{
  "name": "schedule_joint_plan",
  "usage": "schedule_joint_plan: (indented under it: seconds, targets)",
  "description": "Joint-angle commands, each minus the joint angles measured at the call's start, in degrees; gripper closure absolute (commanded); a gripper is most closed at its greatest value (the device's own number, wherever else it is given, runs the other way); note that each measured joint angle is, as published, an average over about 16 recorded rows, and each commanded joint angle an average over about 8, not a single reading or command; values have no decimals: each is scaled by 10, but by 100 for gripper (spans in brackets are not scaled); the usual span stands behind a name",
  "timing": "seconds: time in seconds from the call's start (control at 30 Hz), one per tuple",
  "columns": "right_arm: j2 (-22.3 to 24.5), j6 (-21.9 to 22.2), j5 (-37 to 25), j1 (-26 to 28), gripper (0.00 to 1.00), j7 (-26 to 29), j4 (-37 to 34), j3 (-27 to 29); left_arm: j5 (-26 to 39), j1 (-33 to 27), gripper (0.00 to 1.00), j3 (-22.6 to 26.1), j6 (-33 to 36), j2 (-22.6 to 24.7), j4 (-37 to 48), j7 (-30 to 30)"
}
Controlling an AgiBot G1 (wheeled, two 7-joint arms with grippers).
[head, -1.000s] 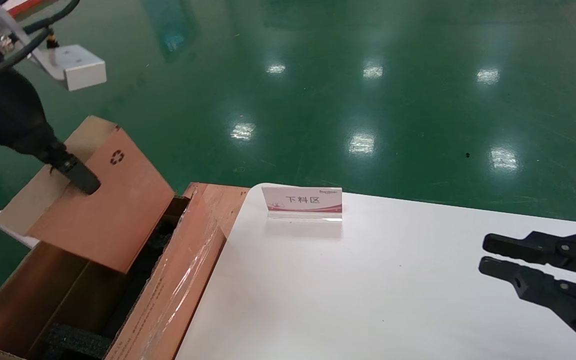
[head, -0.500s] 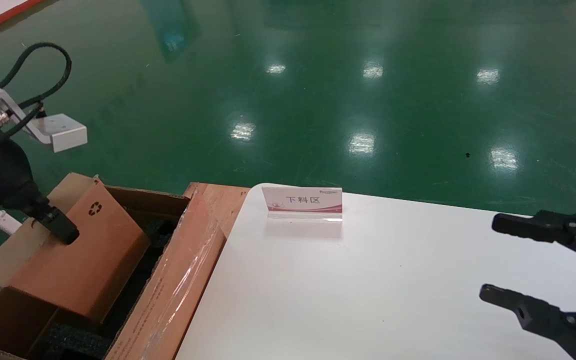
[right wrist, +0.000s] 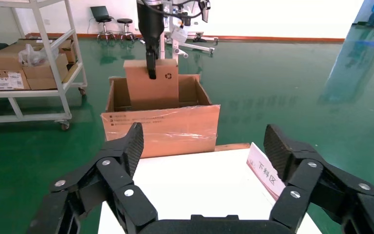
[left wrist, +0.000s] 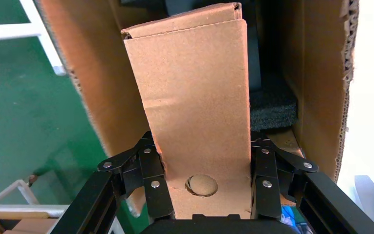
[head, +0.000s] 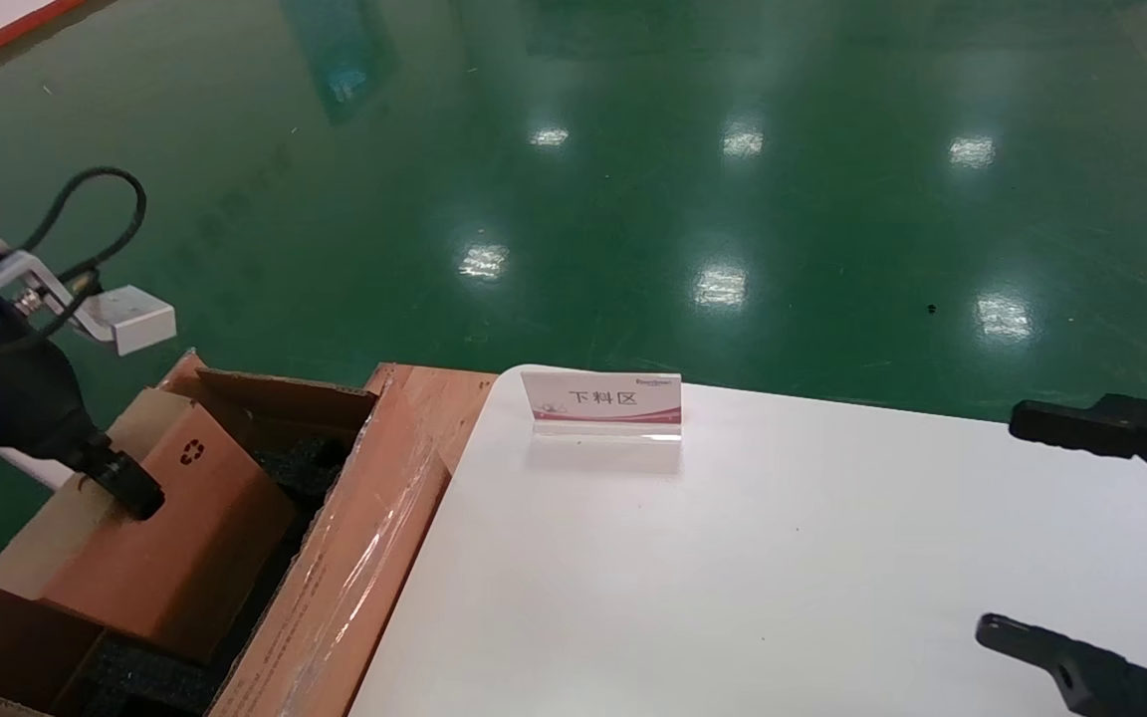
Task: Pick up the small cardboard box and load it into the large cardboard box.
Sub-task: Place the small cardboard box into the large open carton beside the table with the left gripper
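Clamped on the upper end of the small cardboard box (head: 175, 538), the left gripper (head: 120, 478) is seen at the left edge of the head view, over the large cardboard box (head: 335, 597). In the left wrist view both fingers (left wrist: 153, 183) are pressed against the two broad faces of the small carton (left wrist: 197, 112), so the carton is pinched across its thickness, with a round cut-out lying between the jaws. From the gripper the carton's long axis runs straight away and downward into the open top of the big carton (left wrist: 321, 87); its far end is pointed at the black foam padding (left wrist: 270, 105) inside, and in the head view the whole piece is tilted, its gripped end being toward the robot's left and its recycling symbol (head: 191, 452) facing the white table. Whether the far end is already touching the foam cannot be told. The lower part is held within the tall walls, between the outer wall and the taped flap (head: 374, 538) beside the white table (head: 783, 558). The coming move is judged to be a further lowering along that long axis, then a release, and the clearance on either side is what it depends on. The right gripper (head: 1081, 543) is kept spread wide over the table, well apart from both cartons, near the small sign (head: 601, 400); the left arm is therefore the nearer one.
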Motion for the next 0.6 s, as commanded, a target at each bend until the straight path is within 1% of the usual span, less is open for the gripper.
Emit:
schedule_joint_plan:
  seconds: [0.03, 0.6]
  targets:
    - [0, 0, 0, 0, 0, 0, 0, 0, -4, 13, 100, 0, -7, -2, 9, 8]
    - [0, 0, 0, 0, 0, 0, 0, -1, -16, 90, 100, -4, -45, 16, 85, 64]
